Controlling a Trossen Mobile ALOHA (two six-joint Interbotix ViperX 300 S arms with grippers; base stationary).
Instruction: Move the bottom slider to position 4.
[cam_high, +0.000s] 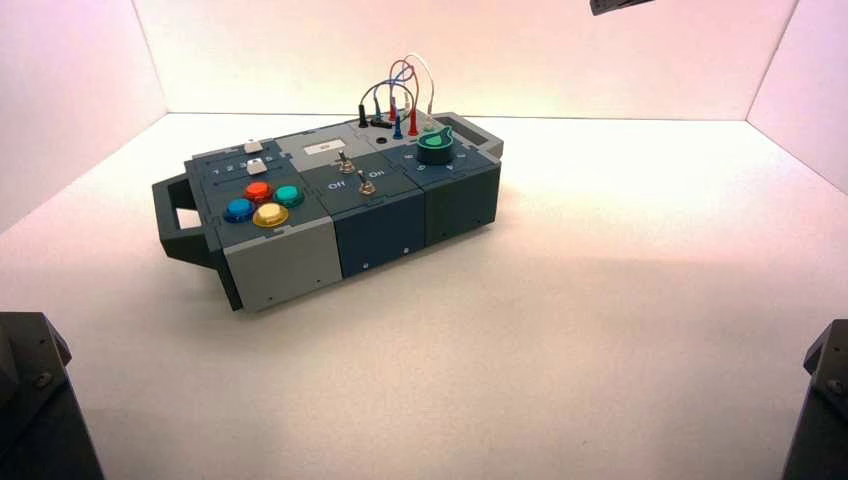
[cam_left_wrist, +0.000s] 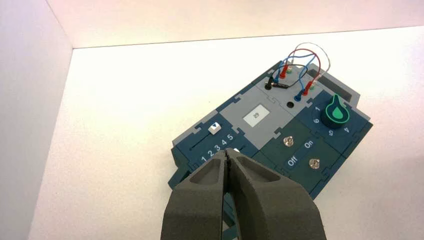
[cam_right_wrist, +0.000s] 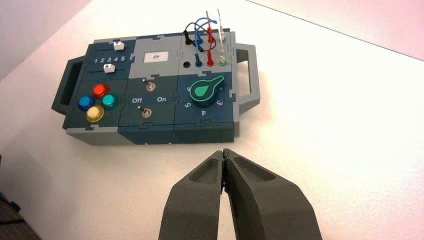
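The bottom slider (cam_right_wrist: 107, 68) is a small white knob below the numerals 1-5, standing near the middle of the row, around 3. Numeral 4 (cam_right_wrist: 115, 59) lies just to one side of it. In the high view the bottom slider (cam_high: 254, 167) sits at the box's left end, behind the coloured buttons. My left gripper (cam_left_wrist: 228, 152) is shut and empty. It hovers short of the box and hides most of the bottom slider in its view, where numeral 4 (cam_left_wrist: 224, 141) shows. My right gripper (cam_right_wrist: 223, 152) is shut and empty, off the box's front.
The twin white knob (cam_right_wrist: 118, 46) sits on the unnumbered track behind the numerals. The box (cam_high: 380, 230) also bears coloured buttons (cam_right_wrist: 96, 102), two toggle switches (cam_right_wrist: 146, 100), a green knob (cam_right_wrist: 204, 92) and plugged wires (cam_right_wrist: 207, 35). Both arm bases (cam_high: 30, 400) are parked at the near corners.
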